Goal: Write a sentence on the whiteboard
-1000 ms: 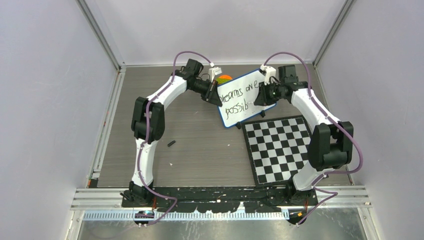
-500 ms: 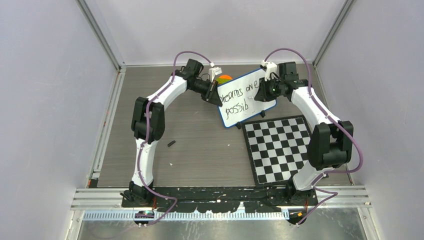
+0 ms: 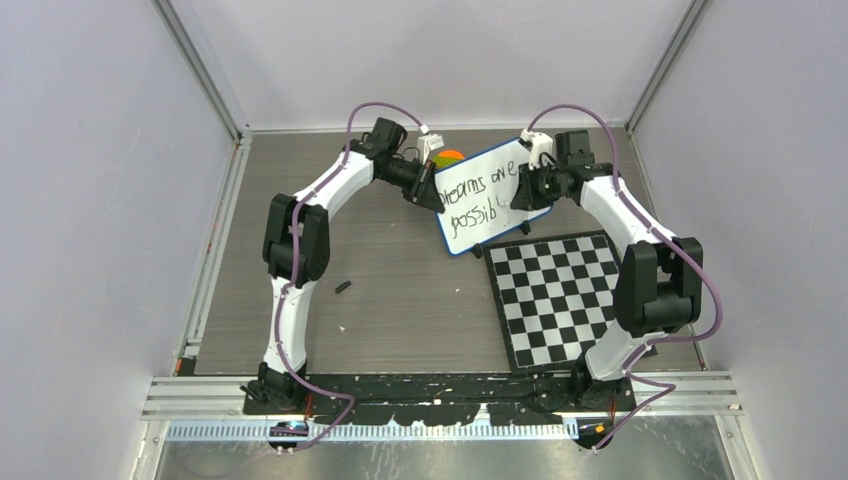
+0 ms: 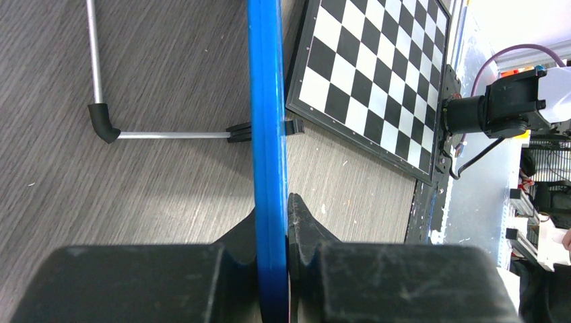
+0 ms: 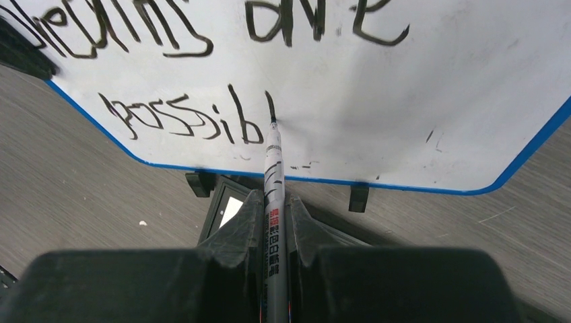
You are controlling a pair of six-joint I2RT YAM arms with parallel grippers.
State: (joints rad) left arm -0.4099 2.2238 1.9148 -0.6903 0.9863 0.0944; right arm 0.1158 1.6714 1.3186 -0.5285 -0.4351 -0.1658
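Observation:
The whiteboard (image 3: 482,215), white with a blue rim, stands propped at the back centre. My left gripper (image 3: 432,198) is shut on its left edge, seen as a blue rim (image 4: 266,134) between the jaws. My right gripper (image 3: 522,192) is shut on a grey marker (image 5: 274,202). The marker's tip touches the board (image 5: 417,101) at the foot of a fresh stroke. The sentence (image 5: 188,118) reads "Dreams are" above "possibl" in black.
A black-and-white checkered board (image 3: 562,297) lies flat in front of the whiteboard, also in the left wrist view (image 4: 374,74). A small black cap (image 3: 343,287) lies on the table left of centre. An orange and green object (image 3: 449,156) sits behind the whiteboard.
My right gripper lifted slightly near the end of the second line, then came back down to it. A new stroke "l" now follows "possib".

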